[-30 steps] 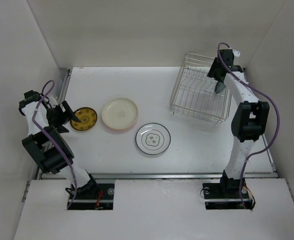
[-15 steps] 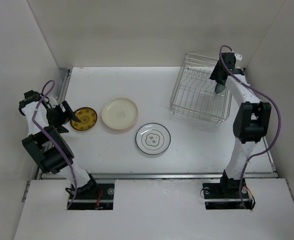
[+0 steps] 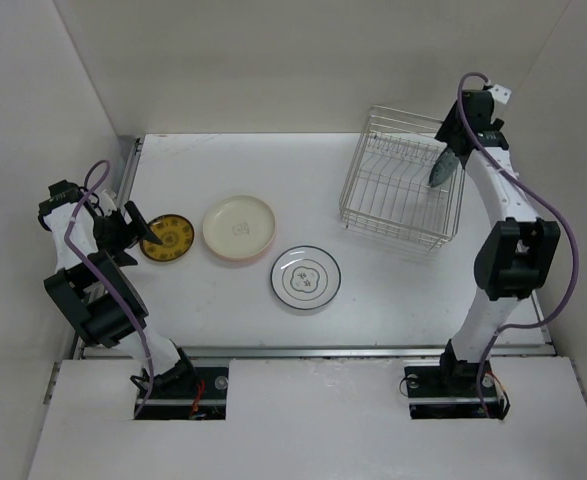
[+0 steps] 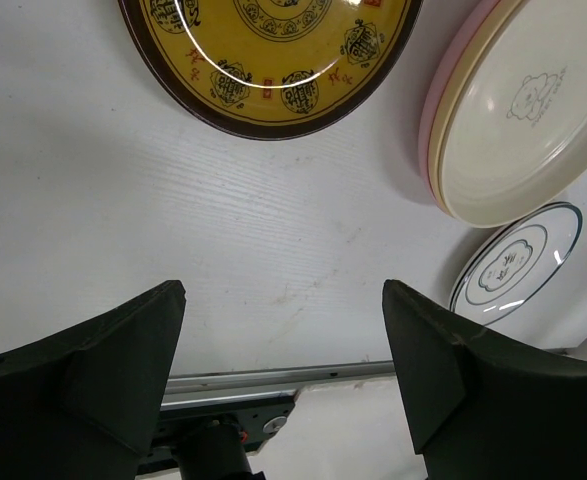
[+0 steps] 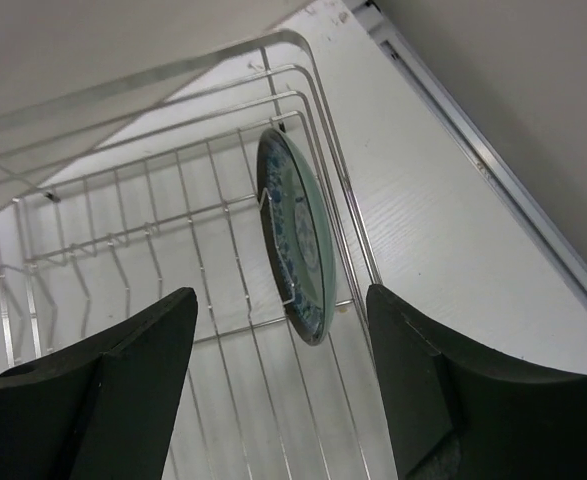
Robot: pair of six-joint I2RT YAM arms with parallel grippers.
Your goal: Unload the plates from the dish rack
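Observation:
The silver wire dish rack (image 3: 398,185) stands at the back right and holds one teal plate (image 3: 440,169) upright in its right end. In the right wrist view the teal plate (image 5: 299,238) stands on edge in the rack (image 5: 153,240). My right gripper (image 5: 283,335) is open just above it, jaws to either side and not touching; it also shows in the top view (image 3: 448,148). The mustard plate (image 3: 168,237), the cream plate (image 3: 239,227) stacked on a pink one, and the white plate with a thin dark rim (image 3: 305,277) lie flat on the table. My left gripper (image 3: 136,228) is open and empty beside the mustard plate (image 4: 273,60).
White walls close in the table at the back and both sides. A metal rail (image 4: 273,378) runs along the table's near edge. The cream and pink stack (image 4: 523,110) and the white plate (image 4: 513,265) lie right of my left gripper (image 4: 283,350).
My right arm has swung right and back, so its gripper now hangs over the rack's right end above the teal plate. The left arm has not moved.

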